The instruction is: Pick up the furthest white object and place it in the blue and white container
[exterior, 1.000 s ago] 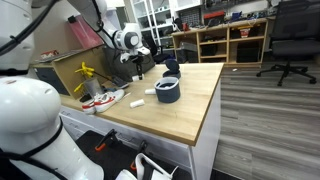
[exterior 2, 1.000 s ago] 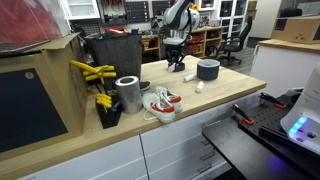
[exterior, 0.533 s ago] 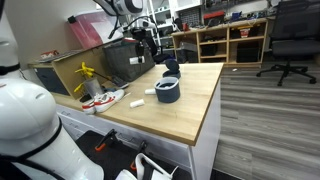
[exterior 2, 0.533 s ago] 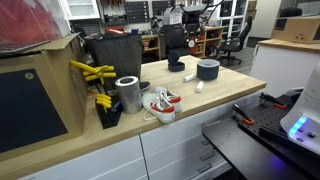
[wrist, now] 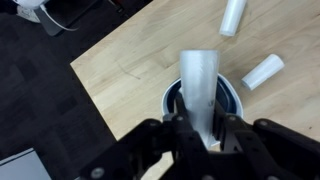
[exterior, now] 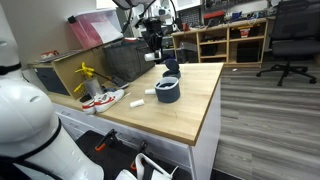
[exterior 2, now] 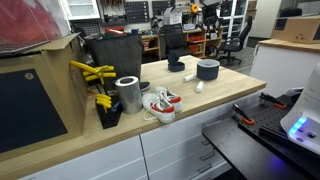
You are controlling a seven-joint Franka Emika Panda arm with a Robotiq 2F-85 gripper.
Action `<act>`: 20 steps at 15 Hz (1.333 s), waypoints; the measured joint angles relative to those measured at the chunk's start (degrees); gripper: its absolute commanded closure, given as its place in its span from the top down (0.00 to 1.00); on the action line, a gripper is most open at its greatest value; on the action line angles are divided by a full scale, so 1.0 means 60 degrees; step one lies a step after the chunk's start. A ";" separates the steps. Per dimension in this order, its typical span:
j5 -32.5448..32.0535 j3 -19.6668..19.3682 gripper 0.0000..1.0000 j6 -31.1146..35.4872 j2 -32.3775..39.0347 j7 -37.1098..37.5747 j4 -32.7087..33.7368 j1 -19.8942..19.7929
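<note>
My gripper (wrist: 203,125) is shut on a white tube (wrist: 200,85) and holds it roughly level, high above the table. In the wrist view the blue and white container (wrist: 232,98) lies right below the tube. Two more white tubes (wrist: 232,17) (wrist: 262,70) lie on the wood beside it. In both exterior views the gripper (exterior: 153,42) (exterior 2: 204,9) hangs well above the container (exterior: 168,91) (exterior 2: 208,69). White tubes (exterior: 137,102) (exterior 2: 197,87) lie near the tub.
A red-and-white shoe (exterior: 100,99) (exterior 2: 160,104), a metal can (exterior 2: 128,93) and yellow tools (exterior 2: 95,72) sit at one end of the wooden table (exterior: 190,115). A small black object (exterior 2: 176,66) stands behind the container. An office chair (exterior: 290,40) stands on the floor.
The gripper has risen from the far part of the table with the white tube in it and has moved over the container.
</note>
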 measured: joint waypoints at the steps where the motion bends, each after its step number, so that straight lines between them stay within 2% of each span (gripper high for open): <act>1: -0.0180 -0.0065 0.07 0.0107 0.0149 -0.0001 -0.0003 -0.0040; 5: -0.0693 -0.0337 0.07 0.0949 0.0946 0.0016 -0.0066 -0.0144; 11: -0.0787 -0.0441 0.07 0.2764 0.2143 0.0306 -0.0391 -0.0057; 20: -0.0805 -0.0313 0.07 0.3874 0.2416 0.0456 -0.0528 0.0966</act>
